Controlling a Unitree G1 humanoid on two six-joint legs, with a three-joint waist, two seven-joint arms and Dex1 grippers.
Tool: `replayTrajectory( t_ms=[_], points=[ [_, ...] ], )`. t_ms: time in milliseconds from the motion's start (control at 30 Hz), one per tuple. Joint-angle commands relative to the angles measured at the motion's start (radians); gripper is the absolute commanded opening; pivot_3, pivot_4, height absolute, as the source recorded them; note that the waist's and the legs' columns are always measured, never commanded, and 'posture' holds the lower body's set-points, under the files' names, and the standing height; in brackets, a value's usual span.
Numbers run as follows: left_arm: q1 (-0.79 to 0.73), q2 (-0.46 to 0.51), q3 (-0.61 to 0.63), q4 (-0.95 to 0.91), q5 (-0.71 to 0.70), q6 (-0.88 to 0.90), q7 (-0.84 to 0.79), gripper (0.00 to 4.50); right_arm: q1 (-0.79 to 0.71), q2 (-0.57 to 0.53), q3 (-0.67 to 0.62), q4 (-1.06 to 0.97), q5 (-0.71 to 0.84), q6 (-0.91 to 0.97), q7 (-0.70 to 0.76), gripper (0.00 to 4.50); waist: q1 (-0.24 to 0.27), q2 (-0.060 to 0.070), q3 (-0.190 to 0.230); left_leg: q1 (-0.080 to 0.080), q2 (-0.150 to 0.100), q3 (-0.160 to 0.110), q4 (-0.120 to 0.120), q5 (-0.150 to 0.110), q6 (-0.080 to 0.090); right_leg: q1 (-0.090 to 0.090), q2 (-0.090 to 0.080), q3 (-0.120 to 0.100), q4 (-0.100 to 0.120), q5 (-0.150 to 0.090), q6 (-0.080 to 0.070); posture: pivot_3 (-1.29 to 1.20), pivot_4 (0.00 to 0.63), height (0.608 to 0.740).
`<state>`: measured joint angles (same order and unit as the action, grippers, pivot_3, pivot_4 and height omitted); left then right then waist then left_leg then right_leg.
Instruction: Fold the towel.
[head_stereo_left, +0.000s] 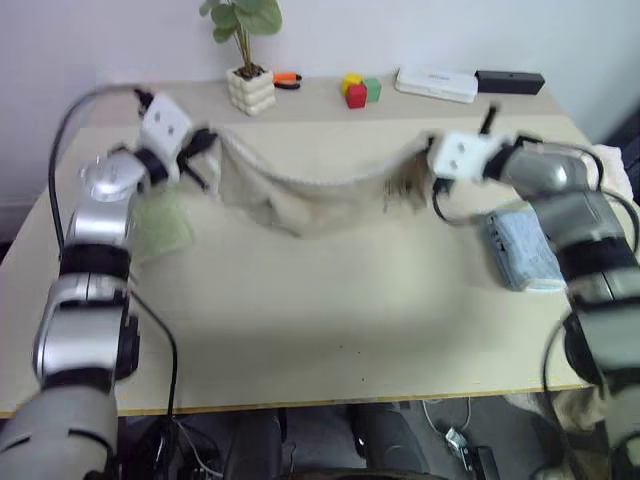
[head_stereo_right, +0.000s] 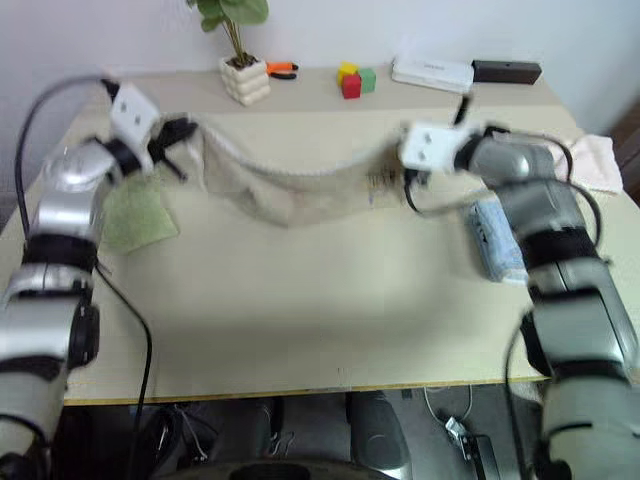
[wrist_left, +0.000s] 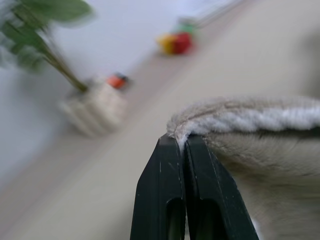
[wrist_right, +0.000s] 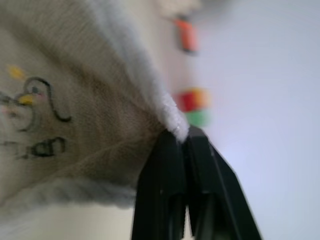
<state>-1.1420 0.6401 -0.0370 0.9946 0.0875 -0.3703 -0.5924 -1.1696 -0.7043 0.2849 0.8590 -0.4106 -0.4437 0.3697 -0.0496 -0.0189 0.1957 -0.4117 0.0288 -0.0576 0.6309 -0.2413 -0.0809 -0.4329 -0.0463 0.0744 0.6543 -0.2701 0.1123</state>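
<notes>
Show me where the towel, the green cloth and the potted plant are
towel (head_stereo_left: 300, 200), left eye view, on the sagging middle.
green cloth (head_stereo_left: 165, 225), left eye view, on its centre.
potted plant (head_stereo_left: 250, 88), left eye view, on the white pot.

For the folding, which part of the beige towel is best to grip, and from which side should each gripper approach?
Probably the two corners of the white-stitched top edge, each taken from its own outer side. The left gripper and the right gripper are shut on those corners, and the towel hangs between them in an even sag above the table, so it stays spread for a fold.
</notes>
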Motion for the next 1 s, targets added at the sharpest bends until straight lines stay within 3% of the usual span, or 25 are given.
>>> replayTrajectory(
  t_ms=[33, 133, 300, 500, 667, 1000],
  points=[
    [-0.112, 0.056, -0.01, 0.149, 0.085, -0.123, 0.156, 0.0, -0.108, -0.007, -0.018, 0.119, -0.076, -0.031, -0.239, 0.03, 0.002, 0.0, 0.0, -0.003, 0.0, 0.001, 0.0, 0.0, -0.001, -0.005, -0.001, -0.001, 0.002, 0.0, 0.0, 0.0, 0.15, 0.74],
    [-0.174, 0.118, -0.039, 0.205, 0.152, -0.204, 0.222, 0.0, -0.09, -0.036, -0.055, 0.103, -0.047, -0.089, -0.279, 0.03, -0.001, 0.0, 0.0, -0.008, 0.0, 0.004, -0.003, 0.0, 0.0, -0.011, -0.002, -0.004, -0.001, 0.0, 0.0, 0.0, 0.15, 0.74],
    [-0.091, 0.136, -0.002, 0.209, 0.06, -0.303, -0.066, 0.0, 0.089, -0.084, -0.104, -0.072, 0.081, -0.161, -0.09, 0.03, 0.001, 0.0, 0.0, -0.013, 0.0, 0.01, -0.003, -0.001, 0.001, -0.012, -0.005, -0.005, -0.005, 0.0, 0.0, 0.0, 0.15, 0.74],
    [0.124, 0.14, 0.012, 0.112, -0.066, -0.313, -0.463, 0.0, 0.481, -0.208, -0.151, -0.437, 0.267, -0.109, 0.201, 0.03, 0.005, 0.001, 0.0, -0.005, 0.0, 0.01, 0.002, -0.002, 0.005, 0.0, -0.004, -0.005, -0.003, 0.002, 0.004, 0.0, 0.15, 0.74],
    [0.36, 0.187, 0.003, -0.09, -0.151, -0.188, -0.703, 0.0, 0.746, -0.278, -0.202, -0.611, 0.354, -0.07, 0.317, 0.03, -0.001, 0.001, 0.0, 0.007, 0.002, 0.01, 0.006, -0.003, 0.007, 0.012, -0.002, -0.003, 0.001, 0.003, 0.003, 0.0, 0.15, 0.74],
    [0.618, 0.346, 0.015, -0.506, -0.249, 0.162, -0.894, 0.0, 0.942, -0.405, -0.269, -0.717, 0.46, -0.071, 0.541, 0.03, -0.011, 0.001, 0.0, 0.006, 0.003, 0.009, 0.015, -0.006, 0.013, 0.012, -0.001, -0.003, 0.006, 0.003, 0.003, 0.0, 0.15, 0.74]
  ],
)
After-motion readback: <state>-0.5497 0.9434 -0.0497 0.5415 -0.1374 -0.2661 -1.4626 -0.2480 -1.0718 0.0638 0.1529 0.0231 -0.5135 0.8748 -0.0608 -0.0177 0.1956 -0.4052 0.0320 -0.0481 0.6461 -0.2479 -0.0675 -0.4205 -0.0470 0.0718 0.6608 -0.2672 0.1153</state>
